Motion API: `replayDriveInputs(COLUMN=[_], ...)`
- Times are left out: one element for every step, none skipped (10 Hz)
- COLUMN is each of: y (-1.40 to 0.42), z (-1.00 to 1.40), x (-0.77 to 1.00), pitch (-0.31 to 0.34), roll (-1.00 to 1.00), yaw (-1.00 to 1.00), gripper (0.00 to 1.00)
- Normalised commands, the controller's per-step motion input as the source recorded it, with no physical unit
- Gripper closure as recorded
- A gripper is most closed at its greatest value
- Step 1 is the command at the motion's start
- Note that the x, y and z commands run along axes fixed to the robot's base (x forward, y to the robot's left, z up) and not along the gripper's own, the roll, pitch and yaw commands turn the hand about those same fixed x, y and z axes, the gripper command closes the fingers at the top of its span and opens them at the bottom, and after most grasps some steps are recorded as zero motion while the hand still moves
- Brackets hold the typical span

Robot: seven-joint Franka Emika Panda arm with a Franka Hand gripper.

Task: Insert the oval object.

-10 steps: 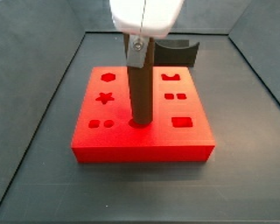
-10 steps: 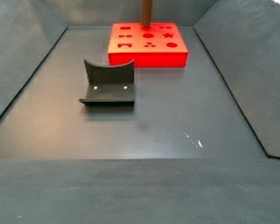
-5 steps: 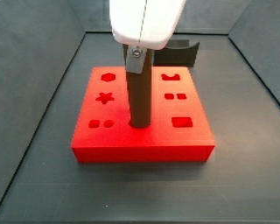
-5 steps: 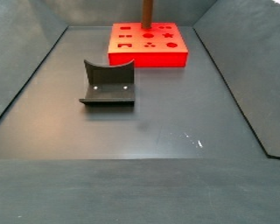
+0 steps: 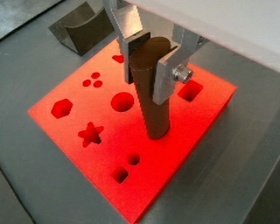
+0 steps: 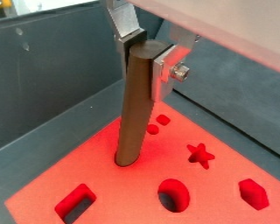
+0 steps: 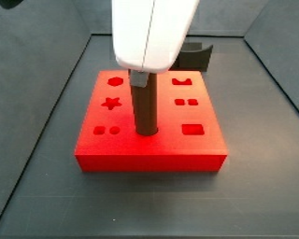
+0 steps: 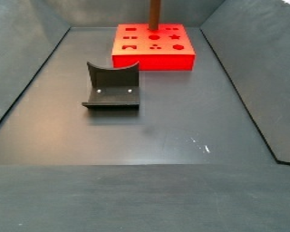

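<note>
**Rod upright in the red block, held at the top**

Gripper above one side of the red block, fingers closed flat against the two sides of the oval object near its upper end. Silver finger plates pressed to the rod in both wrist views, no gap visible between pads and rod. Oval object standing vertical, dark brown, lower end down in the middle hole of the row along one edge of the block's top face; depth in the hole hard to judge, since the rim hides the tip. In a side view, rod rising straight from the block into the white gripper body above.

Around the rod on the red block: a round hole just beside it, a star hole and a hexagon hole farther out, small paired holes along the edges.

Seen from the far-off side view, red block at the far end of the dark floor, only the rod rising from it to the frame edge. Dark grey U-shaped holder lying well apart from the block, nearer and to the left, open side up. Same holder showing behind the block in a side view and at the corner of a wrist view.
</note>
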Motion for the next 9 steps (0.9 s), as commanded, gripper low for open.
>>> replayDriveInputs(y=[0.00,0.00,0.00,0.00,0.00,-0.01,0.00,0.00,0.00], z=[-0.56,-0.65,-0.65,-0.69,-0.70,-0.71,-0.16,0.00,0.00], x=[0.10,0.04,0.08,0.06,0.06,0.05,-0.02,0.00,0.00], pitch=[0.000,0.000,0.000,0.000,0.000,0.000,0.000,0.000,0.000], roll=[0.00,-0.06,-0.07,-0.04,-0.01,0.00,0.00,0.00,0.00], yaw=[0.00,0.01,0.03,0.05,0.04,0.03,0.00,0.00,0.00], gripper=[1.00,1.00,1.00,1.00,1.00,1.00,1.00,1.00,1.00])
